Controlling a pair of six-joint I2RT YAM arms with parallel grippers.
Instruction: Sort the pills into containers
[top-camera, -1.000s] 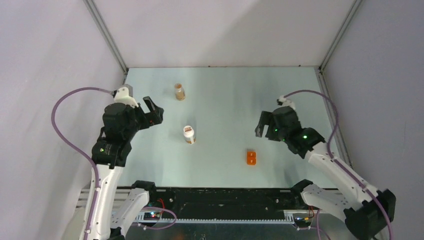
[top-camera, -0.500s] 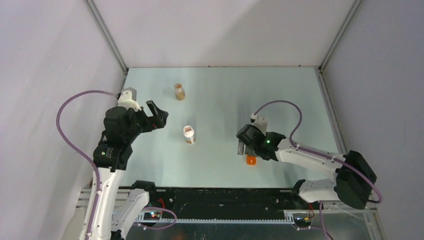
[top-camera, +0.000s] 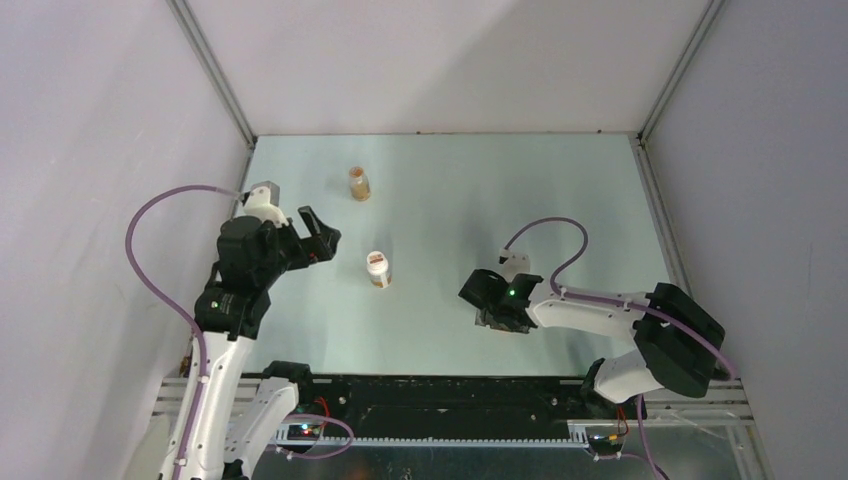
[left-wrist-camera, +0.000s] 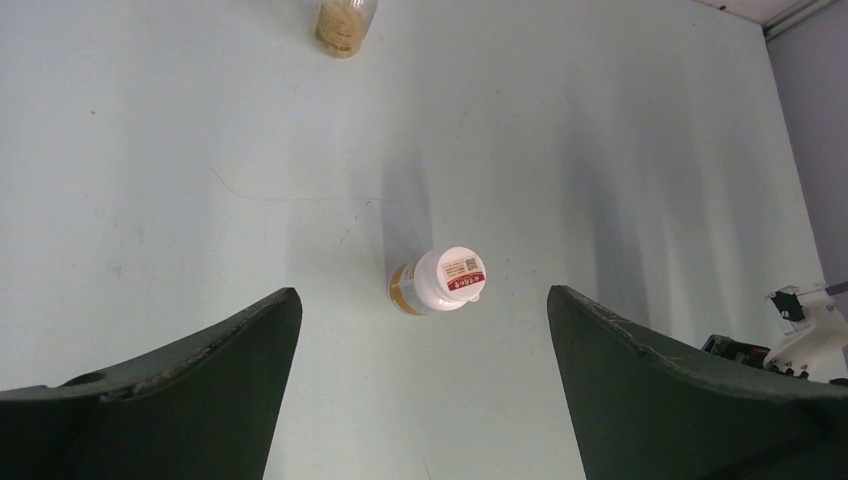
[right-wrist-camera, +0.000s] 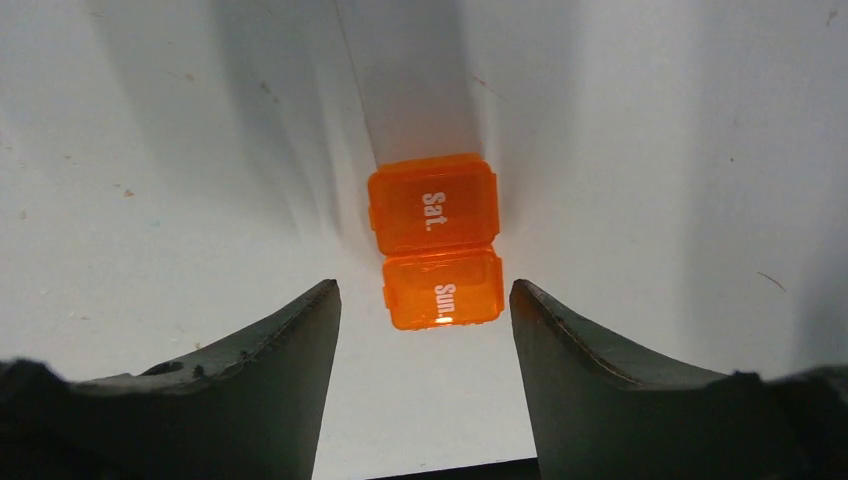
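An orange pill box (right-wrist-camera: 436, 240) with shut lids marked "Sat." and "Sun." lies flat on the table. My right gripper (right-wrist-camera: 424, 300) hangs low over it, open, one finger on each side of the "Sun." end with a gap on both sides. In the top view the right gripper (top-camera: 493, 304) hides the box. A white-capped pill bottle (top-camera: 378, 268) (left-wrist-camera: 445, 280) stands mid-table. My left gripper (top-camera: 320, 238) (left-wrist-camera: 422, 295) is wide open and empty, left of this bottle and above the table. A second amber bottle (top-camera: 359, 183) (left-wrist-camera: 345, 20) stands farther back.
The enclosure's grey walls close in the table at the left, right and back. The right arm's forearm and purple cable (top-camera: 590, 305) stretch across the table's near right part. The right arm's wrist (left-wrist-camera: 790, 330) shows at the edge of the left wrist view.
The right arm has swung left and down onto the orange pill box, its jaws narrowing around it. The left gripper has drifted slightly right toward the white-capped bottle, still wide open.
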